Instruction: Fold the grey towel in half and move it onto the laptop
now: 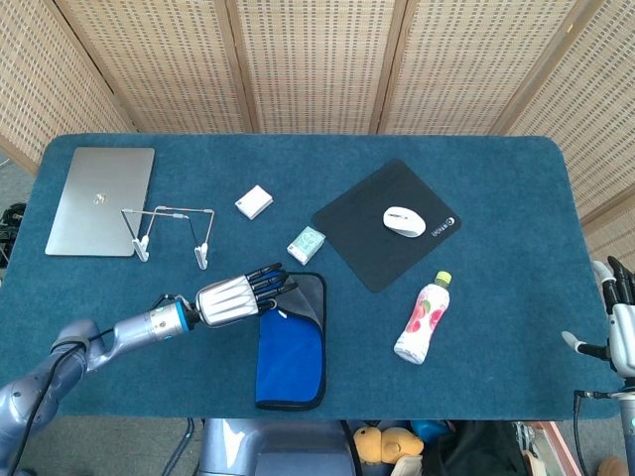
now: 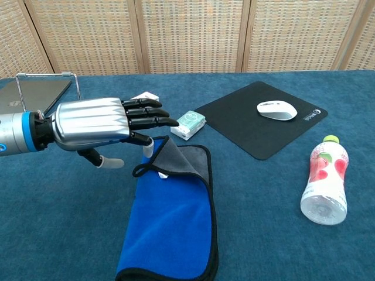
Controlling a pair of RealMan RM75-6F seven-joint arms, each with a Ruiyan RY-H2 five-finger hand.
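The towel [image 1: 292, 345] lies folded into a long strip near the table's front edge, blue side up, with a grey corner [image 2: 179, 159] turned over at its far end. My left hand [image 1: 238, 296] hovers just left of that far end, fingers stretched out and holding nothing; the chest view shows the same left hand [image 2: 96, 124] above the table, its fingertips close to the grey corner. The closed silver laptop [image 1: 100, 199] sits at the far left. My right hand [image 1: 620, 327] stays off the table's right edge, fingers apart and empty.
A wire stand [image 1: 201, 258] stands between the laptop and the towel. A white box [image 1: 254, 201] and a mint box [image 1: 307, 244] lie beyond the towel. To the right are a black mouse pad [image 1: 362, 243] with a white mouse [image 1: 404, 220], and a bottle [image 1: 424, 317].
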